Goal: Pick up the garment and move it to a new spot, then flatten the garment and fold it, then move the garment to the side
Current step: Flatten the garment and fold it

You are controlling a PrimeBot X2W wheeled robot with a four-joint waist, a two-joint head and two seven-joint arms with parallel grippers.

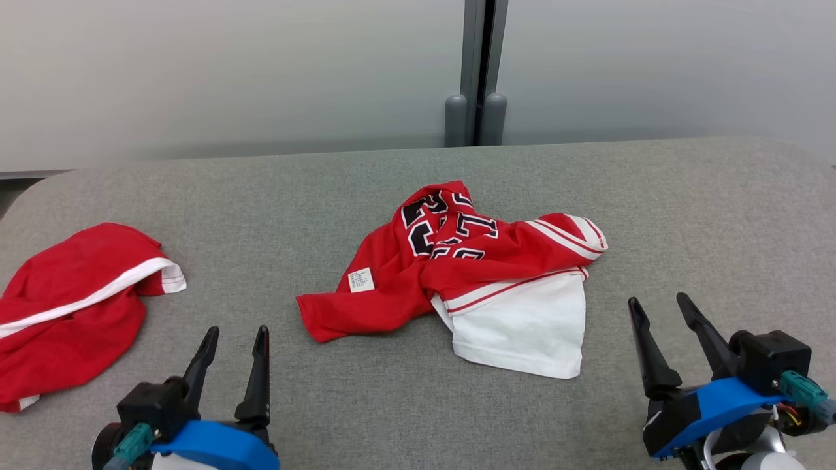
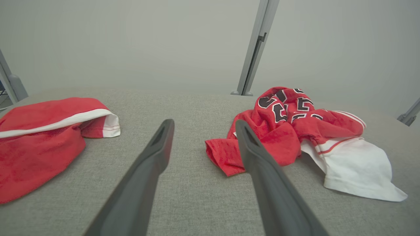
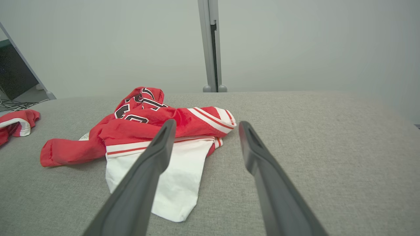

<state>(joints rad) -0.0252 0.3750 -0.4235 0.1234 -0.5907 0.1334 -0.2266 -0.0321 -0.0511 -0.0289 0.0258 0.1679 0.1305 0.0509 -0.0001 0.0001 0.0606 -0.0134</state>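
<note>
Head view: finds the garment in a crumpled heap at the middle of the table, red bunched over a white panel, not yet lifted, flattened or folded. Puts the left gripper at the near left and the right gripper at the near right, both spread wide, empty and clear of the cloth. Judges the task at its very start: pick-up, move, flattening, folding and setting aside all left to do. Notes a second red piece at the far left, cut by the frame edge; cannot tell whether finished work or spare. Cannot read the black lettering, broken by folds, nor the small label.

Left wrist view: looks along spread fingers over bare table, with the garment ahead to the right. Crosses its near red corner with one finger in the picture only; cannot settle how near. Hides the underside of the heap.

Right wrist view: looks along parted fingers, one crossing the white panel in the picture, with no contact evident. Leaves sleeves, neck and hem impossible to pick out under the bunching.
</note>
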